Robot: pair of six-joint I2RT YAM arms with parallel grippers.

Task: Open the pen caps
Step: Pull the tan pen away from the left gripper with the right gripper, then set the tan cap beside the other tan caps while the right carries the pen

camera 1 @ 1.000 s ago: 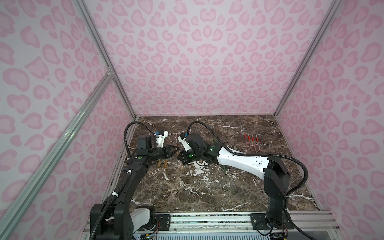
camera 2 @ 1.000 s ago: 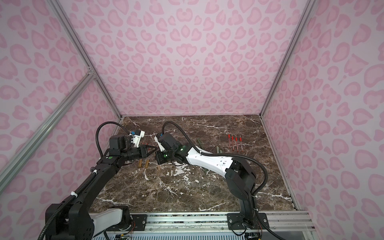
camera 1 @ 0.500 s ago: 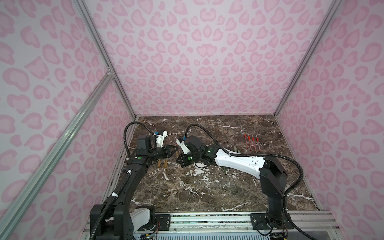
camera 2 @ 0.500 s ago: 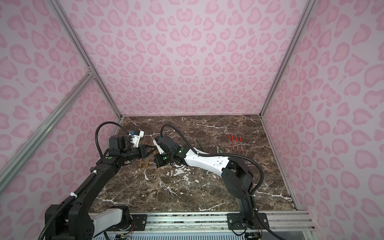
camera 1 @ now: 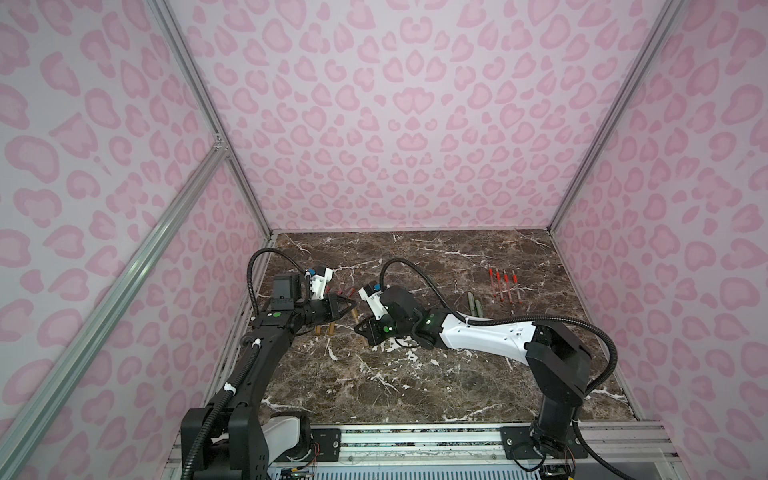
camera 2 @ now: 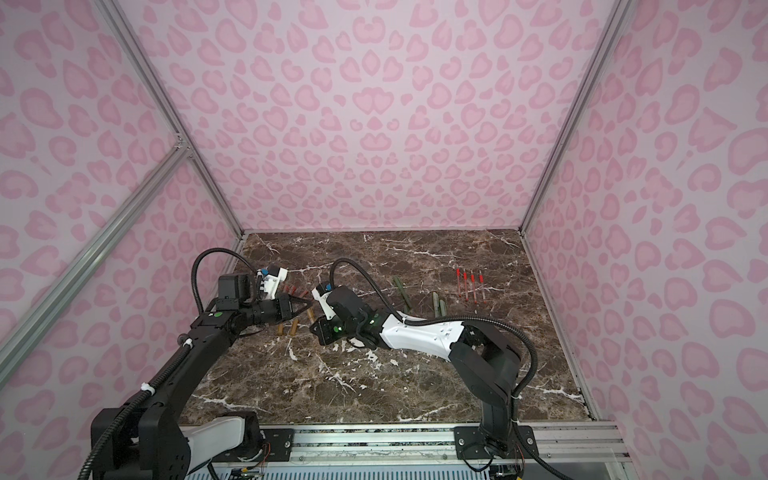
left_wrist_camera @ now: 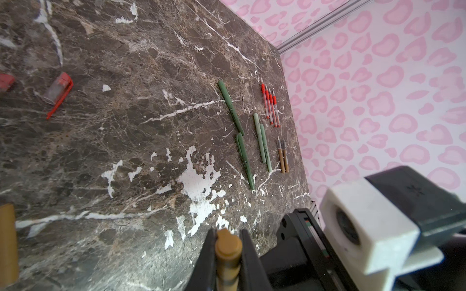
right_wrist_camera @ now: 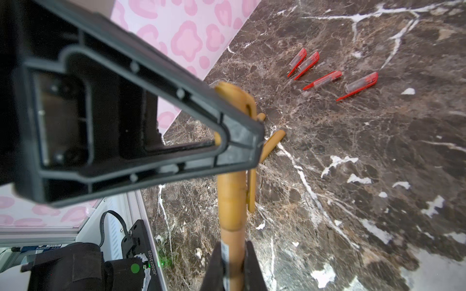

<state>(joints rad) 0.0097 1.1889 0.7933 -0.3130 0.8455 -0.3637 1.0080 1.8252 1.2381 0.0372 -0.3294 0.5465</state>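
Tan cap (left_wrist_camera: 228, 248) pinched by left gripper (camera 1: 353, 308), pen barrel (right_wrist_camera: 233, 241) by right gripper (right_wrist_camera: 233, 262). Red caps (right_wrist_camera: 360, 84) lie at two o'clock in the right wrist view.

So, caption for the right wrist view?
A tan pen clamped by left gripper and right gripper; four red caps lie loose.

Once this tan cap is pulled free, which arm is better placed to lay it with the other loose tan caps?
Probably left: the left pincer is shut on the tan cap, close to the loose tan caps; the right pincer holds only the barrel.
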